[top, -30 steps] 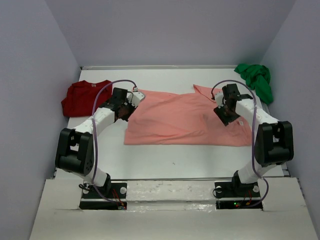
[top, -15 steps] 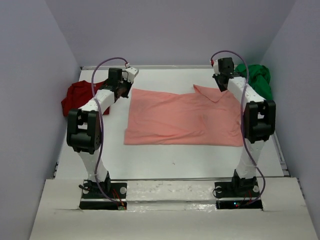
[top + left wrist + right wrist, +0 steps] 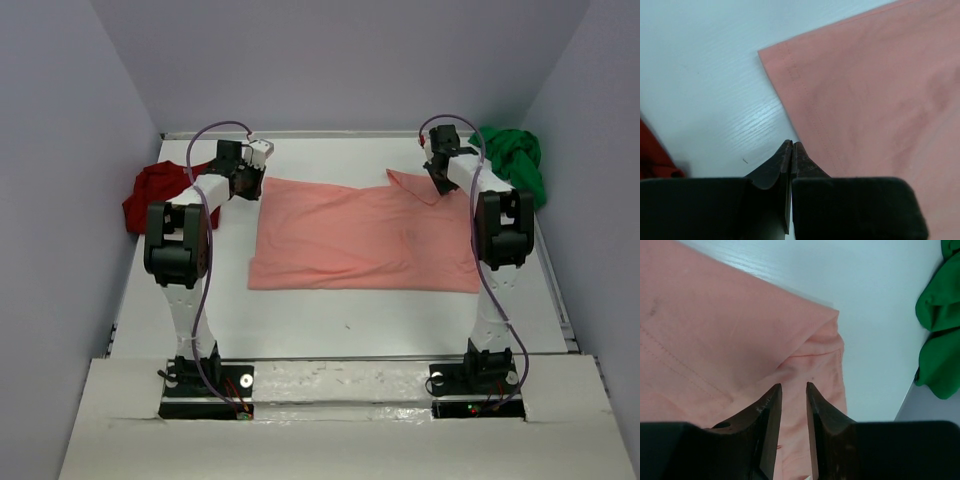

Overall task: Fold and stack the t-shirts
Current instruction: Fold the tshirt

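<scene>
My left claw has its 2 fingers pressed together with nothing between them. It hovers over the white table, just beside the far left corner of the salmon-pink shirt. That shirt lies spread flat mid-table. My right claw has its fingers a narrow gap apart above the pink shirt's folded far right corner. The dark red shirt sits crumpled at the far left, the bright green shirt bunched at the far right.
</scene>
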